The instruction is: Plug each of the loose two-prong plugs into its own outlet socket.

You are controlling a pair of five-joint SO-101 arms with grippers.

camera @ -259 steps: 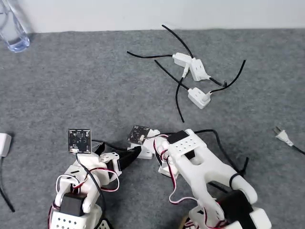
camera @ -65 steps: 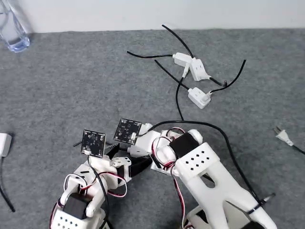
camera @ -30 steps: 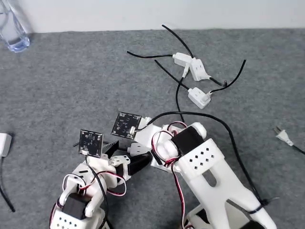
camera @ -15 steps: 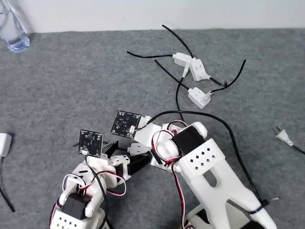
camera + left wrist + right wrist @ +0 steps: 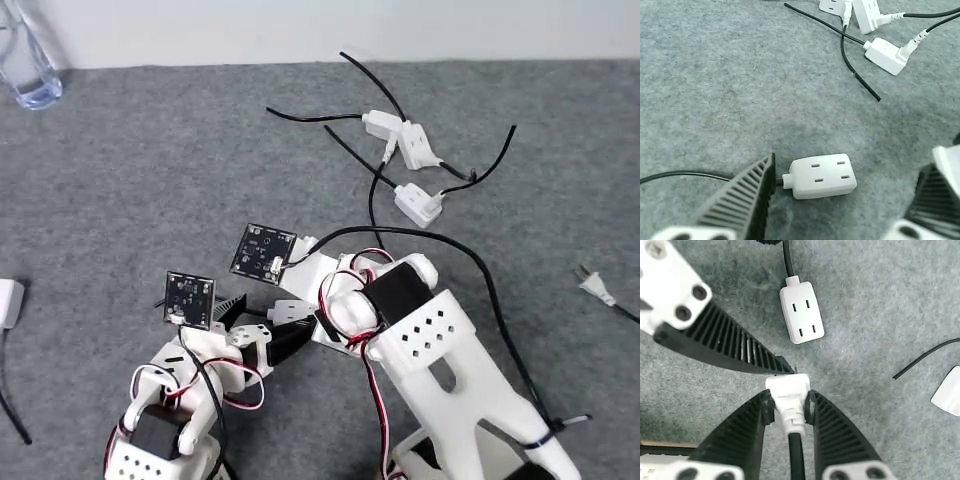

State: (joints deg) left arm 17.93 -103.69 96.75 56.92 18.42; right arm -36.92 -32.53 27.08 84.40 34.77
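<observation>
Right jaws clamped on my white plug; left jaws wide apart either side of the outlet socket, maybe touching.

Bright, even, diffuse light from above, grey felt mat uniformly lit, soft faint shadow hugging the outlet socket, deeper shade beneath the right arm, lower centre of the high view.

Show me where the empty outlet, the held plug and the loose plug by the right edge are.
outlet (image 5: 820, 176): left wrist view, middle of its slotted face.
held plug (image 5: 788, 396): right wrist view, its white body.
loose plug (image 5: 596, 286): high view, its white body.
</observation>
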